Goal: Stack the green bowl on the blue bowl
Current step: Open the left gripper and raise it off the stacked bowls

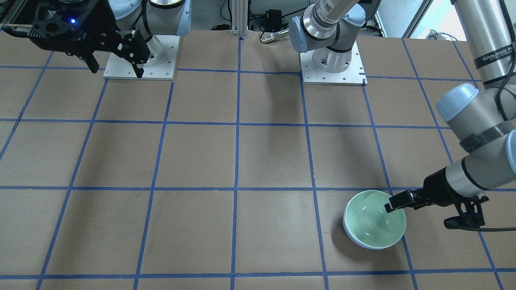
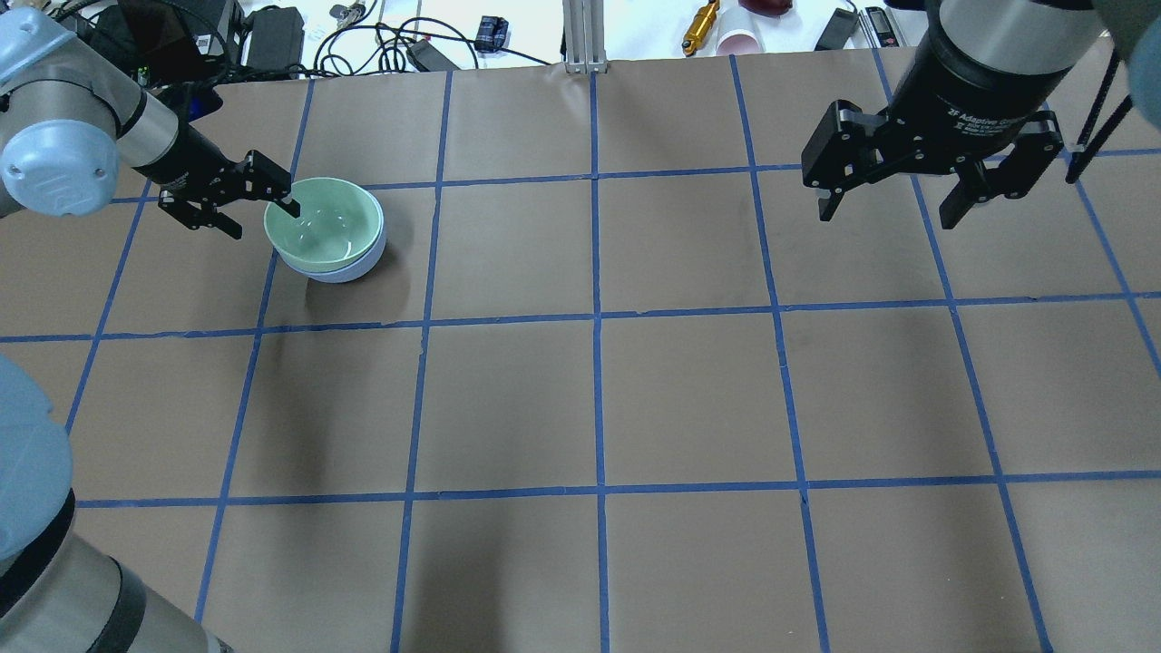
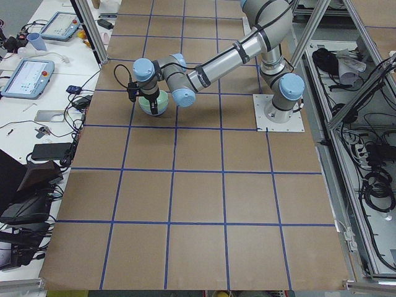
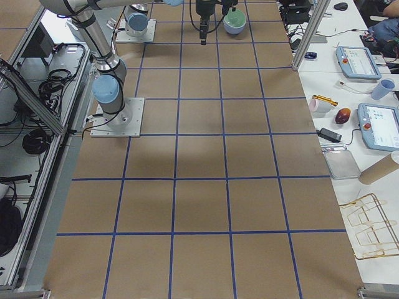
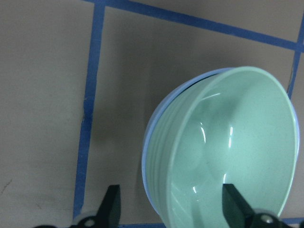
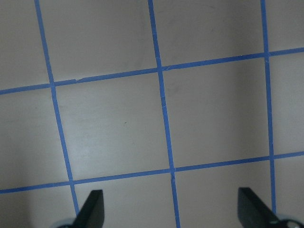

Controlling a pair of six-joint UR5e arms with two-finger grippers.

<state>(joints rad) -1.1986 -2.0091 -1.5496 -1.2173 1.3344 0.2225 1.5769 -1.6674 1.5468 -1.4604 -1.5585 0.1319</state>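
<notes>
Loosely, left hand (image 5: 172, 204) straddles green bowl (image 5: 237, 142) rim.

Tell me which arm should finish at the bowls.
Left: the open left gripper straddles the rim of the green bowl, nested in the blue bowl; the right gripper hangs far off.

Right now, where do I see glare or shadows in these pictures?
Left wrist view: white streaks of glare shine inside the green bowl. Front-facing view: a dark shadow sits on the table beside the blue bowl. Overhead view: broad, soft dark patches lie across the table.
</notes>
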